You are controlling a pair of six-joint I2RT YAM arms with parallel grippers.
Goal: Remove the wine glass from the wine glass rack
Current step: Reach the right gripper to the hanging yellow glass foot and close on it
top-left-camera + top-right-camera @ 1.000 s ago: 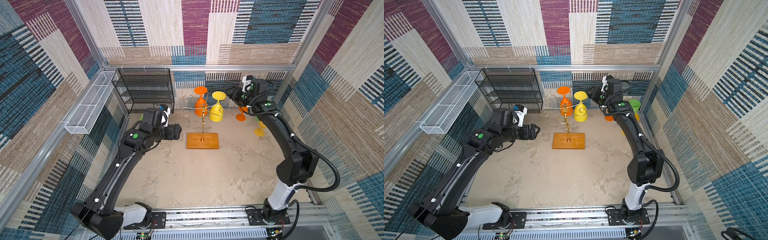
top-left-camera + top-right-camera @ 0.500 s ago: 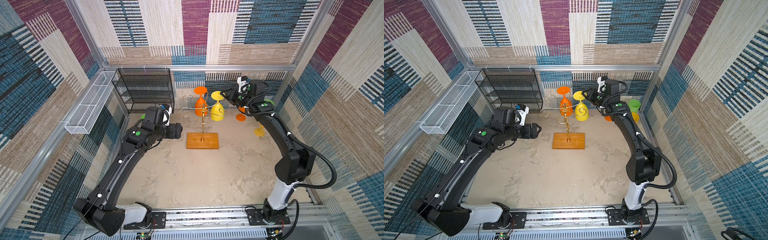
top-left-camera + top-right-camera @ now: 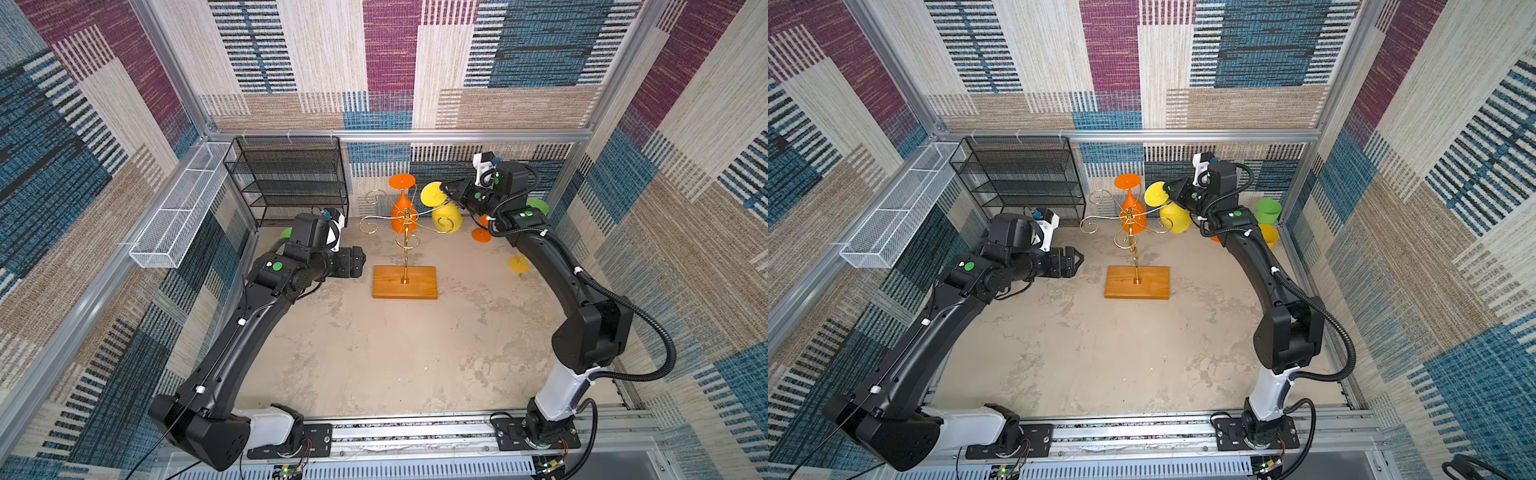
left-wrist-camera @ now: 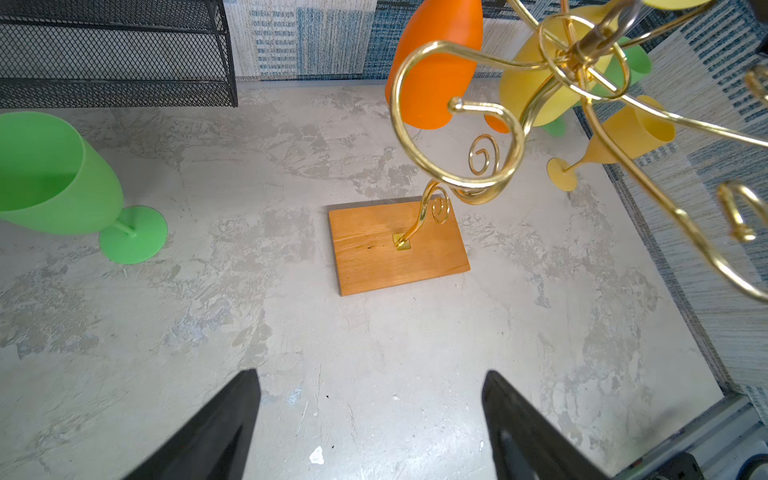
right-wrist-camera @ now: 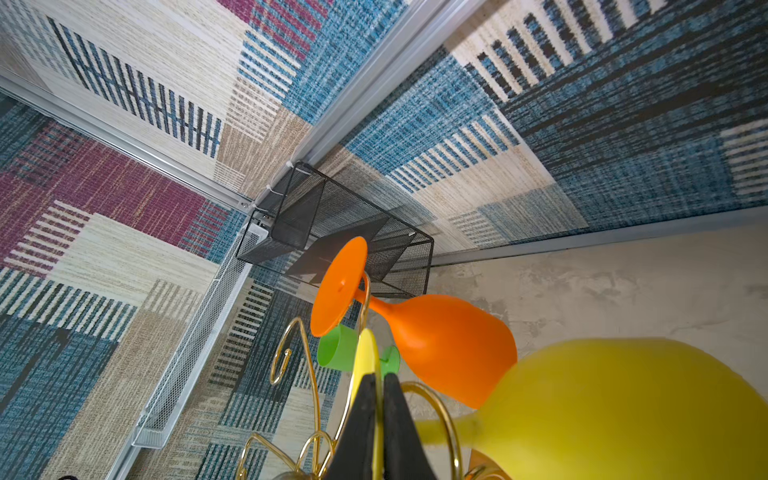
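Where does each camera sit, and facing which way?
Both top views: high in front, looking down on the wine glass rack; left arm, right arm show.
Left wrist: on its arm, looks down at the wooden base; open left tool shows.
Right wrist: on its arm, faces the black mesh shelf; right tool shut on the yellow wine glass.
Shared: both wrist views show the orange wine glass.

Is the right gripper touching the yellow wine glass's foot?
Touching: the right wrist view shows the right gripper's fingers pinching the foot of the yellow wine glass.
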